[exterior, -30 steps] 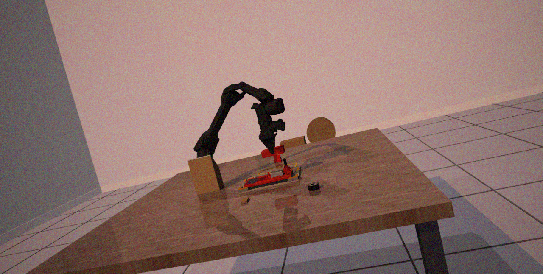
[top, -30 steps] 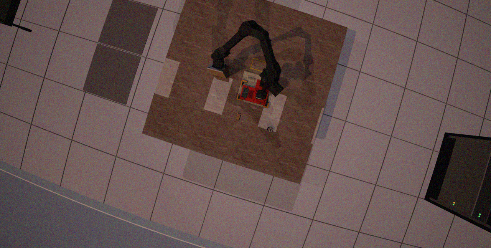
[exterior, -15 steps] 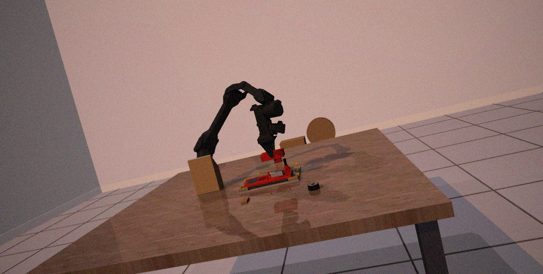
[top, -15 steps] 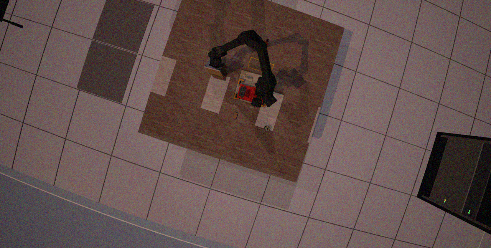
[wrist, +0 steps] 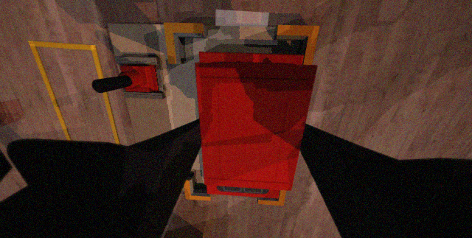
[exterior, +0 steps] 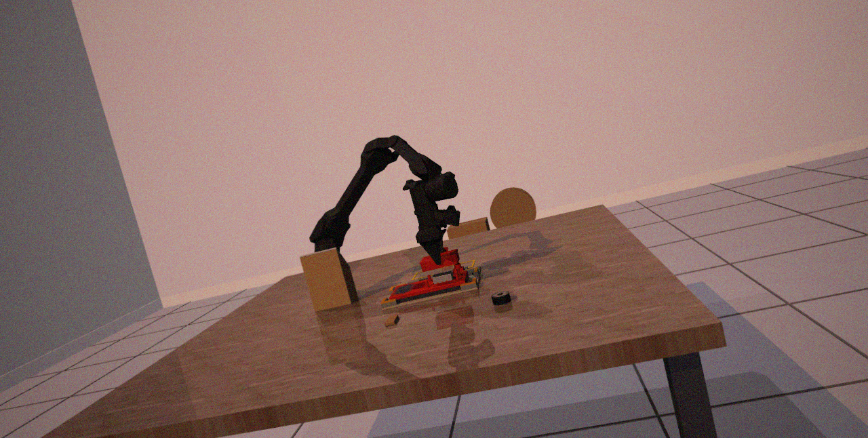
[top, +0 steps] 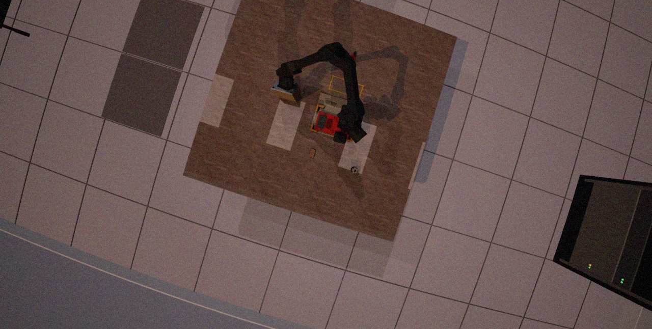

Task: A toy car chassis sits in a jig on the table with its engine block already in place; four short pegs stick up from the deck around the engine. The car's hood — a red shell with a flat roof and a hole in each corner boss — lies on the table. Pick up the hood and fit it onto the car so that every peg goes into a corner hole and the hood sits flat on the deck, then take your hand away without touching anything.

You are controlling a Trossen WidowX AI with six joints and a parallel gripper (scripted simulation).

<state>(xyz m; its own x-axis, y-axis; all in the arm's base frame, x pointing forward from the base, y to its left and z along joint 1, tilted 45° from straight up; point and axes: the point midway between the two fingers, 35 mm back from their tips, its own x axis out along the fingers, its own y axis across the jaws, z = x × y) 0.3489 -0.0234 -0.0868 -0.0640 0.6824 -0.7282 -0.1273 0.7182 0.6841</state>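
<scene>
Your gripper point(top: 351, 130) point(exterior: 438, 260) point(wrist: 249, 125) was clamped on the red hood point(exterior: 429, 262) point(wrist: 251, 120), a finger pressed to each long side, and there it was, hanging right over the chassis point(top: 326, 121) point(exterior: 424, 288) point(wrist: 251, 57)! In the exterior view it sat above the deck, the engine block point(exterior: 443, 277) showing beneath; the wrist view had the roof covering the pegs, so you couldn't check a single hole.

It looked a light, stiff shell, probably smooth enough to slip or pivot if a boss caught a peg. Those long side walls, near mid-length, seemed the right hold: firm enough to stop it rocking, not so hard as to bow thin walls. You wanted it level over the jig point(top: 313, 130) point(exterior: 388, 306) point(wrist: 311, 43), lined up, then lowered gently before letting go.
</scene>
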